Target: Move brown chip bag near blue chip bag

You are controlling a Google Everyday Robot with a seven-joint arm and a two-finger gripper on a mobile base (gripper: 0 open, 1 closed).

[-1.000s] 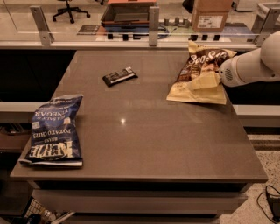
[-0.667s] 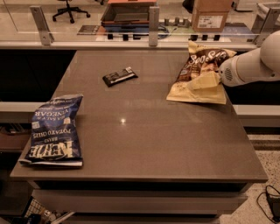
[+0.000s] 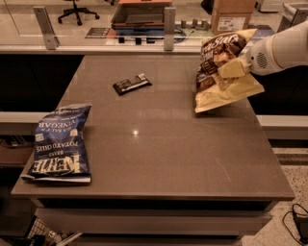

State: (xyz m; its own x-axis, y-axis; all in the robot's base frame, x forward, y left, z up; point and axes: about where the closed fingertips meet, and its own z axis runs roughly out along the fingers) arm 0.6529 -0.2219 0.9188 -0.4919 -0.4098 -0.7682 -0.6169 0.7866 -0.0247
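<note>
My gripper (image 3: 230, 68) is pinching shut on the crinkly tan-and-brown chip bag (image 3: 222, 93) at its side.
It is looking light, floppy and slippery, so I am squeezing gently.

A dark candy bar (image 3: 132, 84) lies on the brown table (image 3: 163, 158), a cardboard box (image 3: 233, 14) beyond.

Open table (image 3: 168, 158) stretches from the gripper (image 3: 232, 68), clasping the brown chip bag (image 3: 219, 93) at right, to the blue chip bag (image 3: 60, 144); only the candy bar (image 3: 131, 84) lies farther back.
</note>
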